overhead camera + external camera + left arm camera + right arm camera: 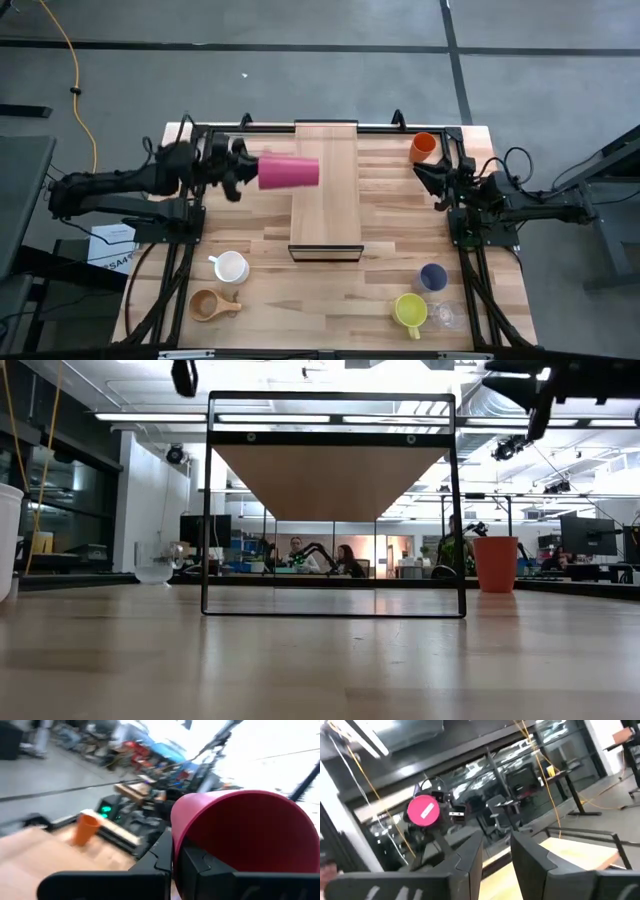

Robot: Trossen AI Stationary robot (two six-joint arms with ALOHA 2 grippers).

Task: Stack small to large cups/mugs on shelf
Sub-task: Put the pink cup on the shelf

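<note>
My left gripper (248,170) is shut on a red tumbler (290,171), held on its side above the table, its base end over the left part of the light-wood shelf (325,190). The tumbler's base (423,810) faces the right arm. My right gripper (437,182) is open and empty (497,851), right of the shelf and beside the orange tumbler (423,147), which stands on its base at the far right. Near the front stand a white mug (232,267), a wooden handled cup (207,305), a lavender-blue tumbler (432,276), a yellow mug (410,310) and a clear glass (446,317). My left gripper holds the red tumbler at its wider mouth end (176,836), the wall there standing between the two fingers (161,856). The fingers come level from the table's left. The tumbler lies on its side, base toward the table's right, lifted clear of the table and shelf.
The shelf stands raised on a thin black frame (208,510) in the middle of the table, with open room beneath it. People sit at desks in the room beyond the table. The black table frame (190,135) runs along the edges.
</note>
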